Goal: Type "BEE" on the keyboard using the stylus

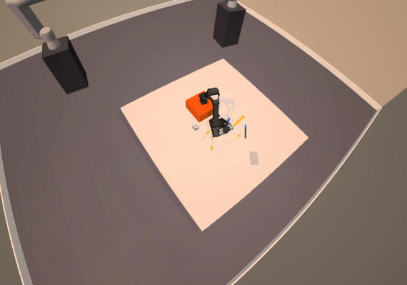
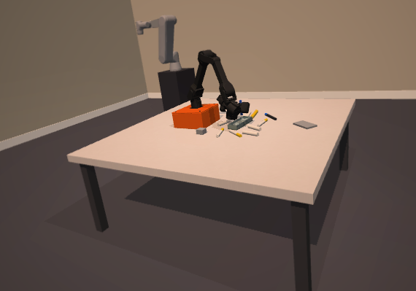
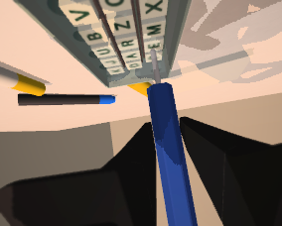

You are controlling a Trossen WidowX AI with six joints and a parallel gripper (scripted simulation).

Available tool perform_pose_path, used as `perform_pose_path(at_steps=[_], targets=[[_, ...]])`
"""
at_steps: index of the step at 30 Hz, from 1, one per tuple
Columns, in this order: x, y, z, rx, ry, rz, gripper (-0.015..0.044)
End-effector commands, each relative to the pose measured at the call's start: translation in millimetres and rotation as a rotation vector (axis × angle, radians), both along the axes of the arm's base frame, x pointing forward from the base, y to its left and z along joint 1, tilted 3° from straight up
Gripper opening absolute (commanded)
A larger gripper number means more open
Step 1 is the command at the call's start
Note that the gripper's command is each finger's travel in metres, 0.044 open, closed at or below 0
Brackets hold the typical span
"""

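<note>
Black parallel-jaw gripper point(image 3: 171, 169) clamped on a blue cylindrical stylus with a thin grey tip point(image 3: 168, 144), dark fingers flanking the shaft on both sides in the wrist view. Stylus running up the middle of that view, grey tip resting at the near edge of a grey-framed keyboard with cream lettered keys point(image 3: 119, 40), right by the key marked E in the end column; contact with the key itself not clear. Other letters legible there: M and X in the same column, then R, Z, and further over B, U, V.

Just beside the keyboard's corner, a black pen with a blue end point(image 3: 65, 99) lying flat, apart from the stylus. A yellow-capped marker point(image 3: 27, 83) near it at the left edge, and another yellow end point(image 3: 141, 88) peeking from behind the stylus tip, under the keyboard's edge.

From the exterior view, gripper point(image 2: 233, 109) low over the keyboard point(image 2: 240, 122), black jointed arm point(image 2: 212, 68) arching back to an orange box-shaped base point(image 2: 195, 116). White and yellow-tipped sticks point(image 2: 252, 133) scattered round the keyboard, a small grey cube point(image 2: 201, 130) near the orange base, a flat grey pad point(image 2: 305, 125) well apart toward the right. All on a pale square table point(image 2: 219, 163). Two grey arms on dark pedestals point(image 1: 62, 63) standing off on the floor.
</note>
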State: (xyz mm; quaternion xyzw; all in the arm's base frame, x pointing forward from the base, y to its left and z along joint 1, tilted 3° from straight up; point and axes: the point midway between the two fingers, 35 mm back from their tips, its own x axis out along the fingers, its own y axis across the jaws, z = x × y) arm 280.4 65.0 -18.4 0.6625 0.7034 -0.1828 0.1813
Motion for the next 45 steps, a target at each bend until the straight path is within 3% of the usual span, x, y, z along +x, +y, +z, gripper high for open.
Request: perform_pose_path(at_steps=[1,20,31,36,45], targets=[[0,0,-3,0.004,0.006,-0.004,0.0081],[0,0,-6,0.004,0.006,-0.004,0.0081],[1,0,33,0.004,0.005,-0.004,0.0081],[1,0,29,0.001,-0.001,-0.001,0.0085],[1,0,31,0.002,0.003,-0.003,0.0000]])
